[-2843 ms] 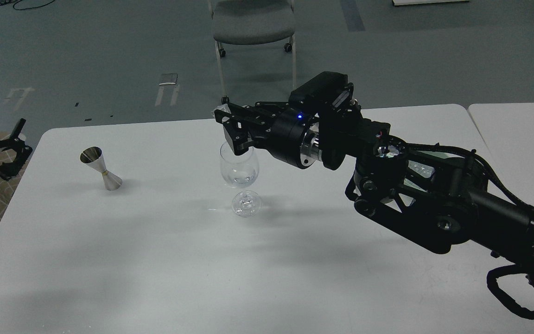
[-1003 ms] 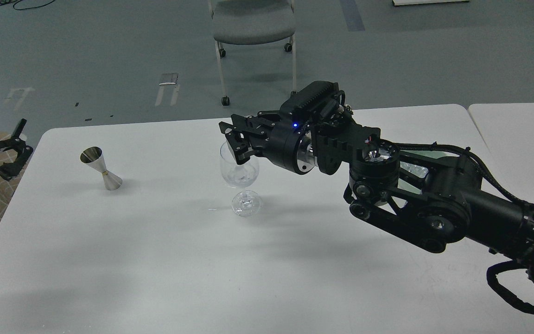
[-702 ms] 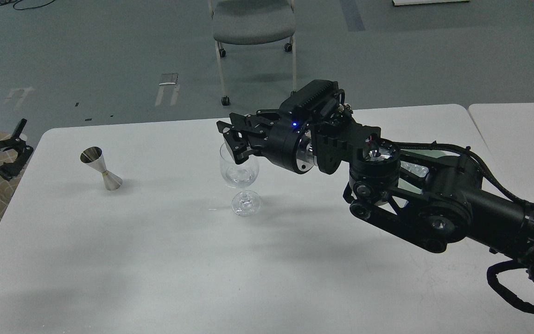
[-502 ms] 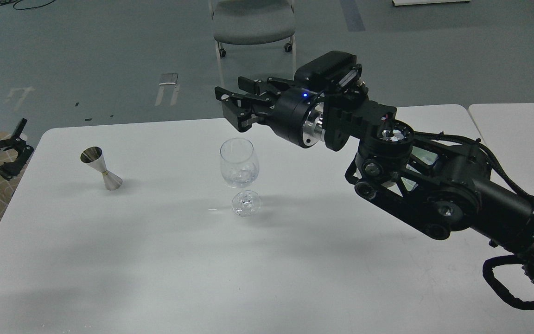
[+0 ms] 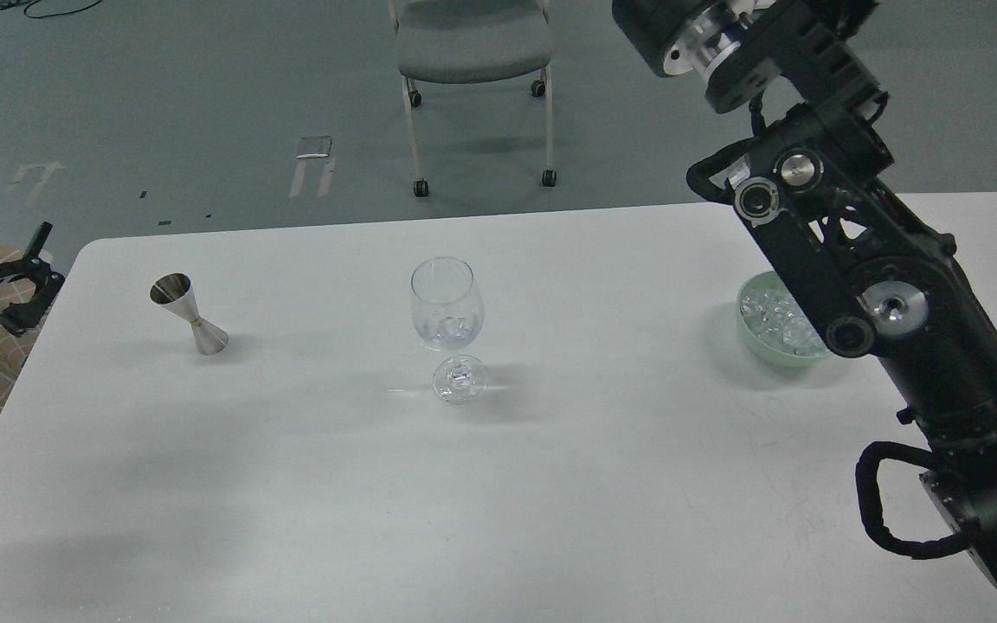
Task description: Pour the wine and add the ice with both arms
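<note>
Overhead, right arm rears; gripper seemingly off-frame.

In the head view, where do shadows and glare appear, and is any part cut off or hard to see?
Head view: soft grey shadows lie across the white table, darkest right of the glass foot and left of the green bowl; the ice glints white; the right arm runs off the top edge, so its gripper is out of frame; the left gripper is dark against the edge.
</note>
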Robot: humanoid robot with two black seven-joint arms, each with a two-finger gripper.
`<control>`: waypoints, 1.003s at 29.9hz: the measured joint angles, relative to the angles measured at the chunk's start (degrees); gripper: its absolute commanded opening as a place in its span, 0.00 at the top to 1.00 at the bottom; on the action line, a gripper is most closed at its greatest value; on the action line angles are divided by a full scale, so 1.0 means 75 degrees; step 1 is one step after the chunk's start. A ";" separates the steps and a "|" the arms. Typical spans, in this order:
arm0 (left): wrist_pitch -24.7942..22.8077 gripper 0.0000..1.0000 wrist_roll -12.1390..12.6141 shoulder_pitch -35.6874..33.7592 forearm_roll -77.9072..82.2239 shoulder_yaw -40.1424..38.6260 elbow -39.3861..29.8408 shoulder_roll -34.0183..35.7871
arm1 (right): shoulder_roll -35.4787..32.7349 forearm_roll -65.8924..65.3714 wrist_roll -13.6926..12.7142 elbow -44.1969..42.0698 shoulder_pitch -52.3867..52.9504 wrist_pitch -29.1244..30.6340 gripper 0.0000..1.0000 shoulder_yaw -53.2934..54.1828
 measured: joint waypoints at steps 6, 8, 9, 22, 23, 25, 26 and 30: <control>-0.0382 0.02 -0.0061 -0.0454 0.0062 0.0476 0.0335 0.0044 | 0.0002 0.1833 0.0051 0.0058 -0.0083 -0.0176 0.00 0.1295; -0.0401 0.02 -0.0107 -0.0790 0.0064 0.0543 0.0884 0.0028 | 0.0001 0.2539 0.0071 0.0016 -0.0103 -0.0177 0.00 0.1676; -0.0430 0.02 -0.0115 -0.1012 0.0064 0.0614 0.1217 0.0017 | 0.0002 0.2949 0.0077 -0.0006 -0.0120 -0.0177 0.00 0.1809; -0.0424 0.02 -0.1475 -0.3606 0.0281 0.2317 0.3667 0.0032 | -0.0376 0.5215 0.0094 -0.2227 0.0177 -0.0176 0.00 0.2292; -0.0418 0.02 -0.1619 -0.3795 0.0344 0.2502 0.3867 0.0014 | -0.0393 0.5325 0.0093 -0.2446 0.0272 -0.0178 0.00 0.2298; -0.0416 0.02 -0.1866 -0.4156 0.0418 0.2868 0.4224 -0.0020 | -0.0405 0.5729 0.0088 -0.2891 0.0390 -0.0178 0.03 0.2313; -0.0416 0.02 -0.1955 -0.4350 0.0437 0.3090 0.4477 -0.0030 | -0.0406 0.6064 0.0086 -0.3094 0.0410 -0.0178 0.05 0.2316; -0.0432 0.02 -0.2250 -0.5093 0.0455 0.4025 0.5333 -0.0159 | -0.0395 0.7788 0.0084 -0.3450 0.0382 -0.0178 0.06 0.2323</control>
